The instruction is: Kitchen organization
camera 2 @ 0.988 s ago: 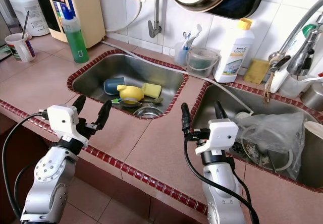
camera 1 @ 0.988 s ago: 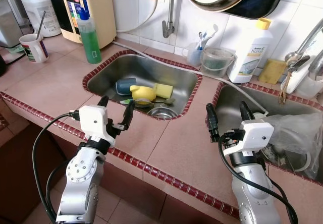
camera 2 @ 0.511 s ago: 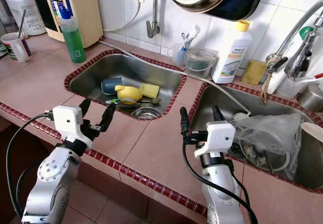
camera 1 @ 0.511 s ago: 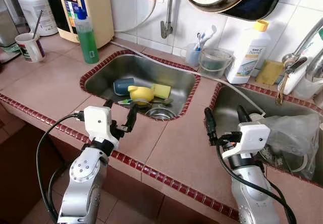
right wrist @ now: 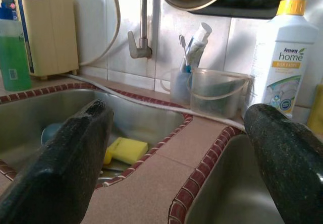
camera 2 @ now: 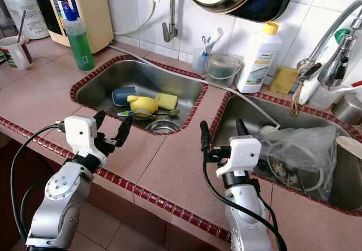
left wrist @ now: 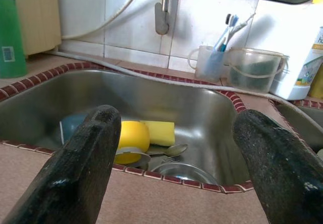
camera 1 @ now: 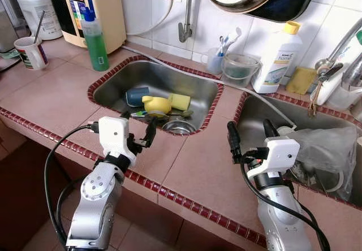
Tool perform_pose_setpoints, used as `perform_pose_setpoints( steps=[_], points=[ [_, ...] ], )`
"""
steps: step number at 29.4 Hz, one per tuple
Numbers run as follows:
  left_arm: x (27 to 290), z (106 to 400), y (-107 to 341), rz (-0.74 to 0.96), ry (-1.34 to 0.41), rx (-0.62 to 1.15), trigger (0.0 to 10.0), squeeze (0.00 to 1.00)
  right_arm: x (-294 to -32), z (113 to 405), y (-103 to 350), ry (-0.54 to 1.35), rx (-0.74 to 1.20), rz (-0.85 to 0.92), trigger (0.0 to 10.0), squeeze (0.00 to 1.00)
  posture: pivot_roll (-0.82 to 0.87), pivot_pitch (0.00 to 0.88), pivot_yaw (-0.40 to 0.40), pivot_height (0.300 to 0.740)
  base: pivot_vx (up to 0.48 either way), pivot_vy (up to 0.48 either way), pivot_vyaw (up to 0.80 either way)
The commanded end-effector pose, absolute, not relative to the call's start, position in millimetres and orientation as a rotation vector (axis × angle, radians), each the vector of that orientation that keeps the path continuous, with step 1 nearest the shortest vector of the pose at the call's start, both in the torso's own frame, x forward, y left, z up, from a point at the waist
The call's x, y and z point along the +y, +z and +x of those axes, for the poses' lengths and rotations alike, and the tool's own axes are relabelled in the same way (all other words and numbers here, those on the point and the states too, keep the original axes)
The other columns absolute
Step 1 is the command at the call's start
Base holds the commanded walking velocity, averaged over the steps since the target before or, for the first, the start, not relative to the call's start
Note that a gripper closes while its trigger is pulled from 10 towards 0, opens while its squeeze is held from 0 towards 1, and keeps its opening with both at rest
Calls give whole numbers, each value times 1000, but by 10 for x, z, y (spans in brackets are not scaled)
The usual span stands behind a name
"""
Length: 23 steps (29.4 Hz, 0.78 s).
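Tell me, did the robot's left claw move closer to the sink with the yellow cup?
Yes. The left gripper has crept forward to the near red-tiled rim of the left sink; earlier it sat further back over the counter.

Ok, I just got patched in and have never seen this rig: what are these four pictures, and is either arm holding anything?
You see a humanoid robot at a tiled kitchen counter. Two pictures come from its head cameras, looking down. The other two look along each wrist's black fingers. The left pincer hovers open at the near edge of the left sink, which holds a yellow cup, a yellow sponge and a blue cup. The right pincer is open over the counter beside the right sink, where a plastic bag lies. Neither holds anything.
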<state>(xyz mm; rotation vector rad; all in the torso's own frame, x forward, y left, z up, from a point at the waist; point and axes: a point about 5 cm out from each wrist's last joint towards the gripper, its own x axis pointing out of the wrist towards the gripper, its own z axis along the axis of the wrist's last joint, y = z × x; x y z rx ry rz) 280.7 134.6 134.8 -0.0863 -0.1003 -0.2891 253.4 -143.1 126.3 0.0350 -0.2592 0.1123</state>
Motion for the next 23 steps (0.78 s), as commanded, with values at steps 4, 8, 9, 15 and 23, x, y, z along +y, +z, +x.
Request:
perform_pose_setpoints(
  steps=[4, 8, 9, 15, 23],
  points=[
    [1331, 2821, 1396, -85, -289, -101, 10000, 0, -1442, 2540, 1240, 118, -243, 32, 10000, 0, 20, 35, -53, 740, -342, 0, 0],
    [1329, 2816, 1405, -89, -294, -100, 10000, 0, -1442, 2539, 1221, 121, -236, 29, 10000, 0, 20, 35, -53, 740, -343, 0, 0],
    [1328, 2816, 1409, -89, -294, -101, 10000, 0, -1441, 2539, 1223, 122, -236, 30, 10000, 0, 25, 41, -49, 740, -345, 0, 0],
    [1333, 2829, 1434, -87, -293, -102, 10000, 0, -1429, 2544, 1214, 123, -233, 34, 10000, 0, 28, 42, -44, 740, -345, 0, 0],
    [1328, 2842, 1461, -101, -307, -118, 10000, 0, -1405, 2534, 1177, 141, -224, 16, 10000, 0, 30, 45, -42, 740, -207, 0, 0]
  ],
)
